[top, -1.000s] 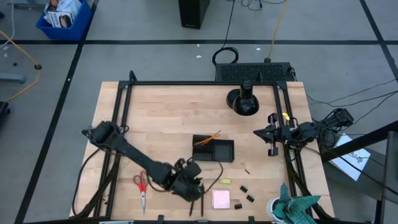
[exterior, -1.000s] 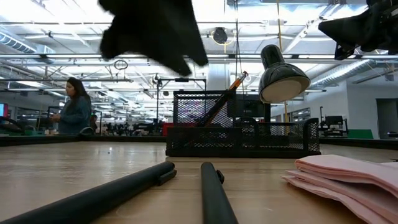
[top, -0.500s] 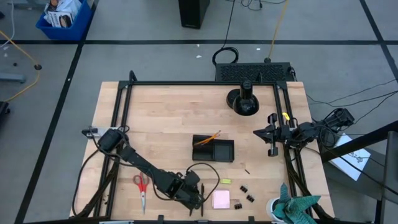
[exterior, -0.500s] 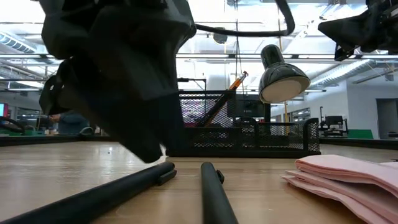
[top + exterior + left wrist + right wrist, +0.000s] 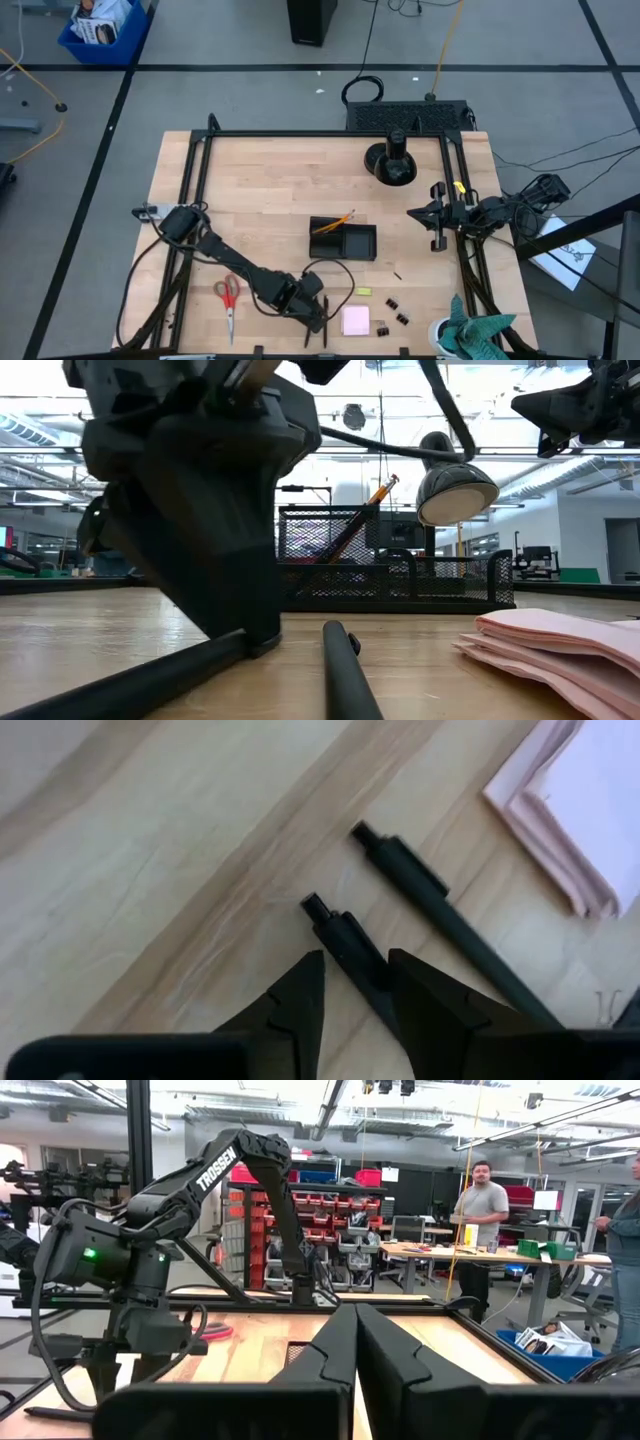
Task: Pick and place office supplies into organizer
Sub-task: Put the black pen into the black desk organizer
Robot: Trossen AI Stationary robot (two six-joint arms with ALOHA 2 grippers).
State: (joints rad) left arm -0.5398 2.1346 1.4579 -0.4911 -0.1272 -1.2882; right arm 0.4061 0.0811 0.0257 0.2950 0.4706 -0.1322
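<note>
Two thin dark pens lie side by side on the wood near the table's front edge. My left gripper (image 5: pixel 355 965) points steeply down, open, with one finger on each side of the left pen (image 5: pixel 338 928), near its far end; whether a finger touches it, I cannot tell. The other pen (image 5: pixel 440 915) lies beside the pink sticky-note pad (image 5: pixel 355 320). The black organizer (image 5: pixel 343 240) stands mid-table with an orange pencil (image 5: pixel 335 222) leaning in it. My right gripper (image 5: pixel 355 1340) waits, shut, raised above the table's right edge.
Red-handled scissors (image 5: pixel 226 297) lie left of the left arm. A yellow-green eraser (image 5: pixel 364 292) lies just beyond the pad, and small black binder clips (image 5: pixel 393 303) lie right of the pad. A black lamp on a round stand (image 5: pixel 391 160) is at the far side, and a teal cloth (image 5: pixel 470 335) at the front right corner.
My left gripper has come down toward the pens at the table's near edge and rolled about its pointing line. Its fingers, well above the left pen a second ago, now stand low on either side of it. The pens have not moved.
</note>
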